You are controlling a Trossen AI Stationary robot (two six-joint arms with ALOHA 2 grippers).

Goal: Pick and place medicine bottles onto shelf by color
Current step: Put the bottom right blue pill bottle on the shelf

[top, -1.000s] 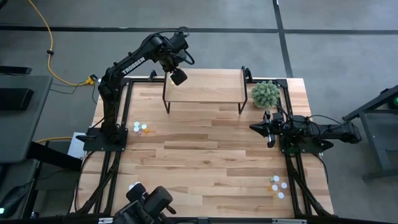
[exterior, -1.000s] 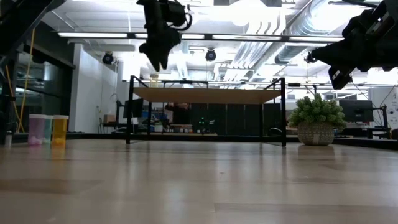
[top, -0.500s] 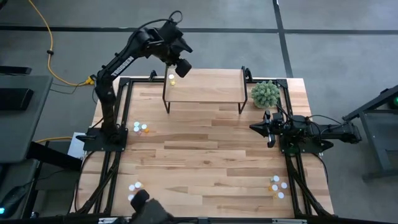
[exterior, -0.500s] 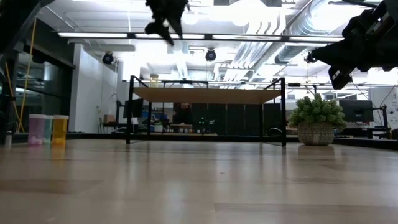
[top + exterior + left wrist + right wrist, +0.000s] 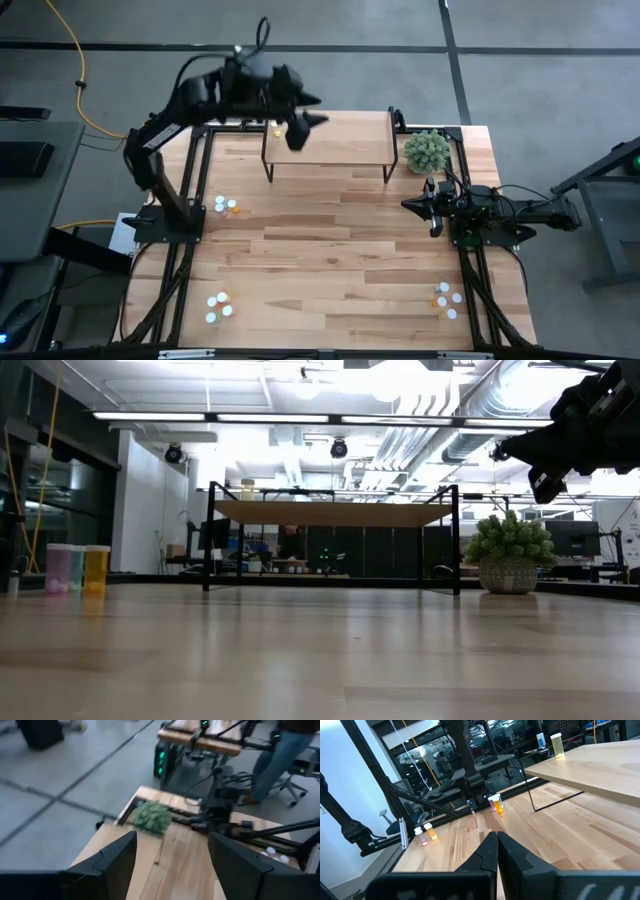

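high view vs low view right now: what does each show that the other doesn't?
Only the high view: the left gripper, open and empty over the shelf, and the bottle clusters near the front left corner and front right corner.
Only the low view: the room behind the table, with ceiling lights.
Both: the shelf, the yellow bottle on it, the plant, the shut right gripper, and the bottles by the left arm's base.

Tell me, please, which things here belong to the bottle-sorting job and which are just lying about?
Part of the job:
- shelf
- yellow bottle standing on the shelf
- bottle clusters on the table
- left gripper, open above the shelf

Just lying about:
- plant
- right gripper, shut and idle
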